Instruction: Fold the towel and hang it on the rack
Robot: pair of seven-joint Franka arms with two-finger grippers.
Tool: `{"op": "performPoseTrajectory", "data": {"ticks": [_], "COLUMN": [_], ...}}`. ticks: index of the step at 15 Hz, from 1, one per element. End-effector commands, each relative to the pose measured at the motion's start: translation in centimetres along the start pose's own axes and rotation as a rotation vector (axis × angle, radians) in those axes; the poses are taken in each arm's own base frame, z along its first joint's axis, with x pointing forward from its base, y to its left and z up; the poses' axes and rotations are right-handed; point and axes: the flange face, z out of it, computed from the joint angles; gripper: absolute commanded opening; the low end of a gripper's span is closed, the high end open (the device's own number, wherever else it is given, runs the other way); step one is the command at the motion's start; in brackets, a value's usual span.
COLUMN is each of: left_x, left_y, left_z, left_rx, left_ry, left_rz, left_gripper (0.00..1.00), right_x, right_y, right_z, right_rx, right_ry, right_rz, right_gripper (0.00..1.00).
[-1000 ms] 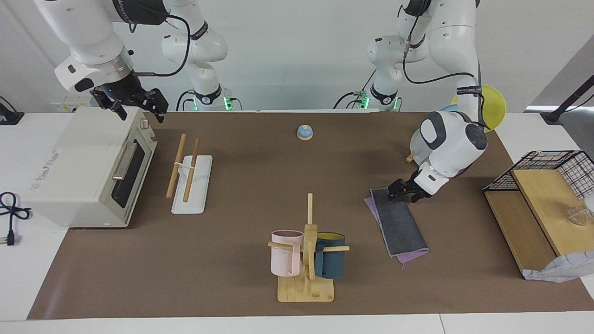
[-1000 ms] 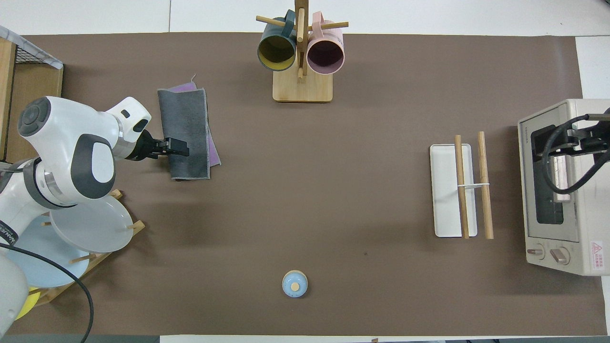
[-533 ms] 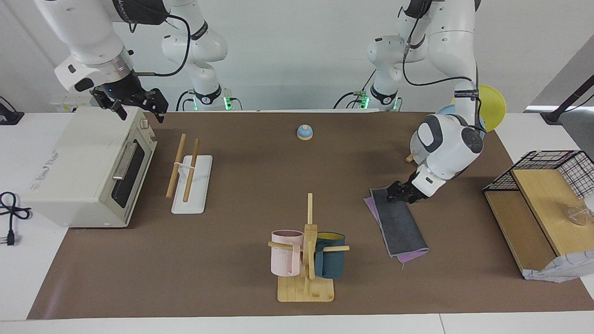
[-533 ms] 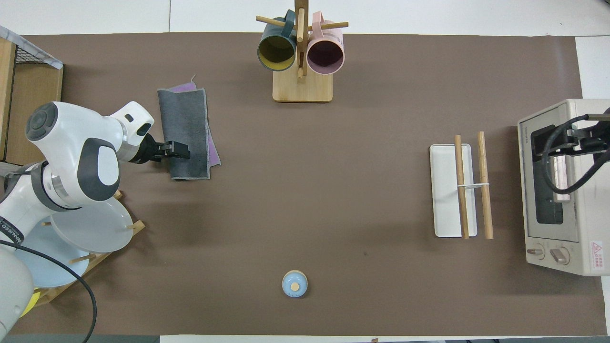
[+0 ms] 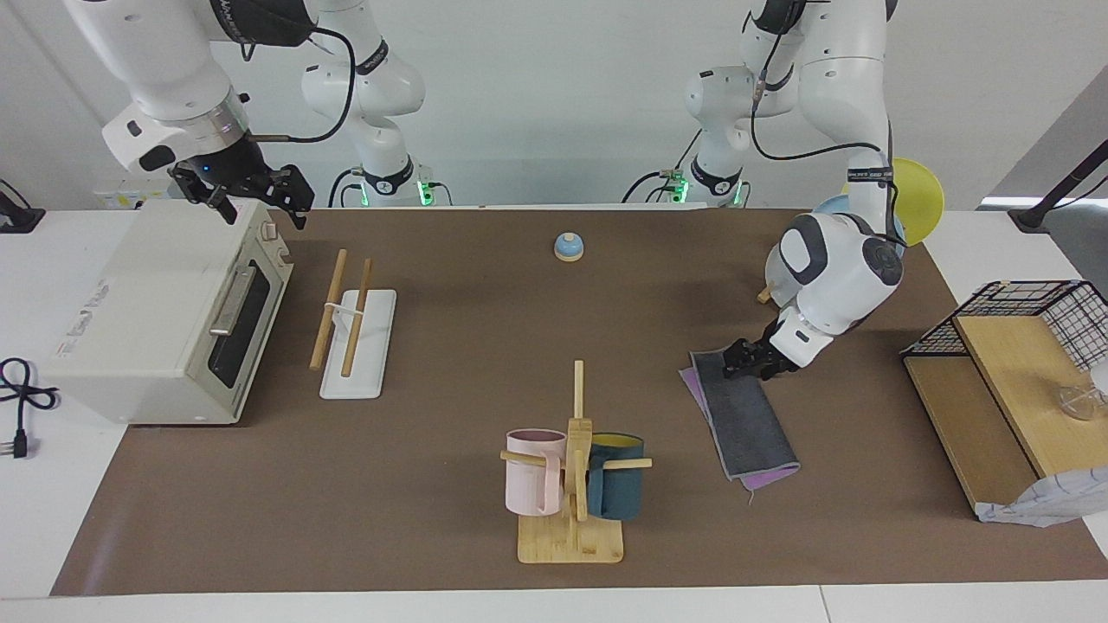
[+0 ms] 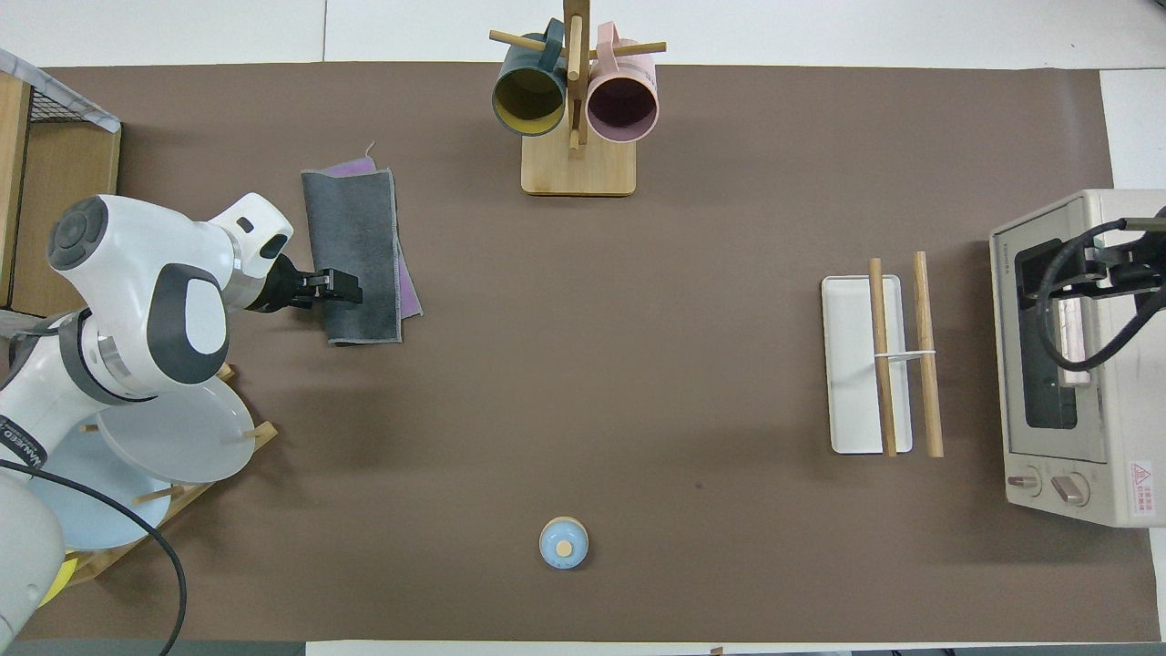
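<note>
A folded towel (image 5: 743,415) lies flat on the brown-covered tabletop (image 5: 450,363) toward the left arm's end, dark grey face up, with a purple layer showing along one long edge and at the end farther from the robots. The left gripper (image 5: 743,362) is down at the towel's end nearer to the robots, its jaws at the edge of the grey layer on the side toward the arm's own end of the tabletop; whether they are spread or pinching the cloth cannot be told from either view. Seen from overhead, the black fingers (image 6: 332,285) overlap the towel's long edge close to that near corner, while the rest of the cloth stretches away from them toward the tabletop's outer edge. The rack (image 5: 351,324), two pale wooden rods on a flat white base, stands well apart from the towel toward the right arm's end, just beside a white toaster oven (image 5: 164,320). The right gripper (image 5: 255,203) hangs over the oven's top, its jaws spread and holding nothing; that arm waits. Between towel and rack, farther from the robots, a bamboo mug tree (image 5: 571,484) carries a pink mug (image 5: 532,472) and a dark teal mug (image 5: 616,476).
</note>
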Motion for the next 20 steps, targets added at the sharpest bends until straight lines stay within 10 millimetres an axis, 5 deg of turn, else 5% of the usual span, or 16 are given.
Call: {"op": "performPoseTrajectory", "data": {"ticks": [1,10,17,20], "left_x": [-0.6,-1.1,-1.2,-1.2], "left_y": [0.1,0.4,0.2,0.1], "left_z": [0.6,1.3,1.2,1.2], "left_rx": [-0.014,-0.017,-0.017,-0.018], "left_ry": [0.004,-0.008,-0.013,-0.015], "left_rz": [-0.006,-0.018,-0.021,-0.024], "left_gripper": [0.8,0.62,0.58,0.35], "right_x": [-0.6,-0.7,-1.5,-2.0], "right_y": [0.3,-0.2,-0.4,-0.7], "right_z": [0.1,0.1,1.1,1.7], "right_rx": [0.019,0.019,0.014,0.013], "right_ry": [-0.014,-0.02,-0.05,-0.063], "right_rz": [-0.008,-0.019,-0.029,-0.034], "right_gripper": [1.0,1.0,1.0,1.0]}}
